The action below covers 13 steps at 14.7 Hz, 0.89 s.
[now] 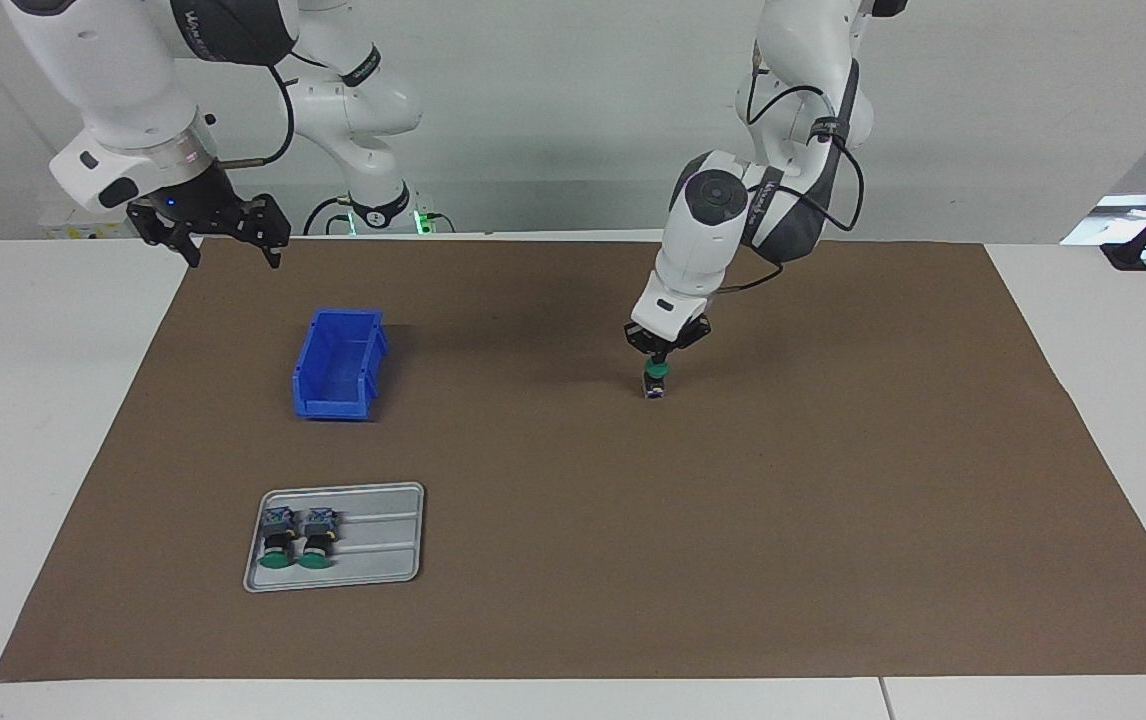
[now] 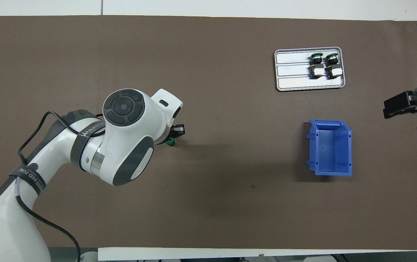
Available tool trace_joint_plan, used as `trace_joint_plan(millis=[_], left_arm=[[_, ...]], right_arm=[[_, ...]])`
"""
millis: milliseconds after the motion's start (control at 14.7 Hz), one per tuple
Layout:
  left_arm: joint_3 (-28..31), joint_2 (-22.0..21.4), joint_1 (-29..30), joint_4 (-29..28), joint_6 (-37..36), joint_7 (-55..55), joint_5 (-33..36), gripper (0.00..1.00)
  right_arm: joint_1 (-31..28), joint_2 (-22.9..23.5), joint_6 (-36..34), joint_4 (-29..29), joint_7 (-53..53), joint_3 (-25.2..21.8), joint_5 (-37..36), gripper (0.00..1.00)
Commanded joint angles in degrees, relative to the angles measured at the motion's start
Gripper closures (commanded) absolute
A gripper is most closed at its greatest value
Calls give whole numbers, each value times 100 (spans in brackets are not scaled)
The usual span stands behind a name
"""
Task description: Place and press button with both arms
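One button (image 1: 655, 384) stands upright on the brown mat near the middle of the table, green cap up and grey-blue body below. My left gripper (image 1: 661, 362) points straight down onto its cap, fingertips together and touching the top. In the overhead view the left arm's wrist covers most of it, and only a bit of the button's green cap (image 2: 171, 142) shows beside the left gripper (image 2: 175, 134). My right gripper (image 1: 233, 255) waits open in the air over the mat at the right arm's end, holding nothing; in the overhead view the right gripper (image 2: 394, 105) shows at the frame's edge.
A grey metal tray (image 1: 383, 565) (image 2: 292, 82) lies at the right arm's end, farther from the robots, with two more buttons (image 1: 298, 540) (image 2: 324, 64) lying on their sides. A blue bin (image 1: 305, 378) (image 2: 312, 149) stands nearer to the robots than the tray.
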Motion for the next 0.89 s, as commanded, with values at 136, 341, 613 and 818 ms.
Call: trace_joint_plan(millis=[136, 341, 613, 818], left_arm=[[75, -280, 297, 514, -963, 100, 36, 42], [110, -543, 693, 514, -1288, 371, 80, 0], [119, -930, 1570, 487, -1911, 1318, 80, 0], [110, -1194, 2169, 514, -2308, 2093, 219, 0]], right_arm=[[-38, -111, 67, -134, -83, 13, 16, 1], [-38, -111, 67, -134, -83, 13, 16, 1], [-38, -111, 67, -134, -83, 13, 16, 1], [-29, -111, 67, -126, -83, 13, 16, 1]])
